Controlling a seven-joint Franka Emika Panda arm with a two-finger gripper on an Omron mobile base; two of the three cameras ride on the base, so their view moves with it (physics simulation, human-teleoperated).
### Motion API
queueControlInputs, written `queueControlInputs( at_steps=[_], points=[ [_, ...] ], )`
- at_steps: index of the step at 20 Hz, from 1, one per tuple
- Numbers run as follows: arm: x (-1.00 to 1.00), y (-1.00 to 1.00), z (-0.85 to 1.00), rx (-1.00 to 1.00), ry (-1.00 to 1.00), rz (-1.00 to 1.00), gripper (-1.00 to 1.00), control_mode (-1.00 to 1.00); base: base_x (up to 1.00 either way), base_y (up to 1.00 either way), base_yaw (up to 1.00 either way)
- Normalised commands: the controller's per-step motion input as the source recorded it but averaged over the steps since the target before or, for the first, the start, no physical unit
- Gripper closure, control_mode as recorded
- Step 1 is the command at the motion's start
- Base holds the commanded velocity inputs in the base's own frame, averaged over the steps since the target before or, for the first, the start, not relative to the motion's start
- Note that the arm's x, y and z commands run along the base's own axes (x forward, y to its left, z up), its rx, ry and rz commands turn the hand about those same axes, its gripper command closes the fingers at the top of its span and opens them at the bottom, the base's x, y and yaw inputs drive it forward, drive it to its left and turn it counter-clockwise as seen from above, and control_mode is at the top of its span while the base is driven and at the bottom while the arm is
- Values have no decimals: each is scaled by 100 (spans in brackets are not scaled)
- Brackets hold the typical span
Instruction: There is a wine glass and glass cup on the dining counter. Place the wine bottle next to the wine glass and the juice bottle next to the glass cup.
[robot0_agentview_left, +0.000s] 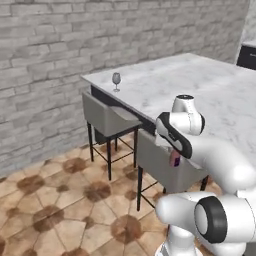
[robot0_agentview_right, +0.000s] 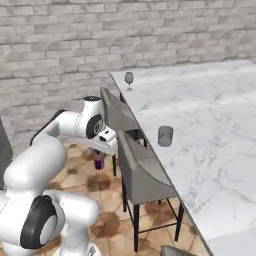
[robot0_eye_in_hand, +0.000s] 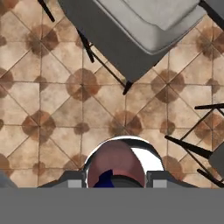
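Observation:
My gripper (robot0_agentview_right: 100, 151) is shut on the juice bottle (robot0_agentview_right: 98, 160), a small reddish-purple bottle that hangs over the tiled floor beside the stools. The left base view shows the juice bottle (robot0_agentview_left: 175, 160) just under my forearm. From the hand view I look down on the juice bottle (robot0_eye_in_hand: 116, 162), which sits between the gripper (robot0_eye_in_hand: 115, 178) fingers. The wine glass (robot0_agentview_left: 116, 80) (robot0_agentview_right: 129, 79) stands near the far corner of the dining counter (robot0_agentview_left: 210, 85) (robot0_agentview_right: 215, 120). The glass cup (robot0_agentview_right: 165, 136) stands near the counter's edge, closer to me. The wine bottle is out of view.
Two grey stools (robot0_agentview_right: 118, 113) (robot0_agentview_right: 143, 172) are tucked along the counter's edge, right beside my hand. The nearer stool's seat (robot0_eye_in_hand: 144, 30) and dark legs (robot0_eye_in_hand: 188, 148) lie below the gripper. A grey brick wall (robot0_agentview_left: 50, 60) stands behind, with brown tiled floor (robot0_agentview_left: 55, 200) open to the left.

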Motion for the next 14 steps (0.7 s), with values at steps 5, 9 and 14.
queueControlInputs(
  at_steps=[5, 9, 14],
  points=[
    [0, 0, 0, 0, 0, 0, 100, 100, 53, 31, -63],
    [0, 0, 0, 0, 0, 0, 100, 100, 49, 30, -66],
    [0, 0, 0, 0, 0, 0, 100, 100, 28, 22, -81]
  ],
)
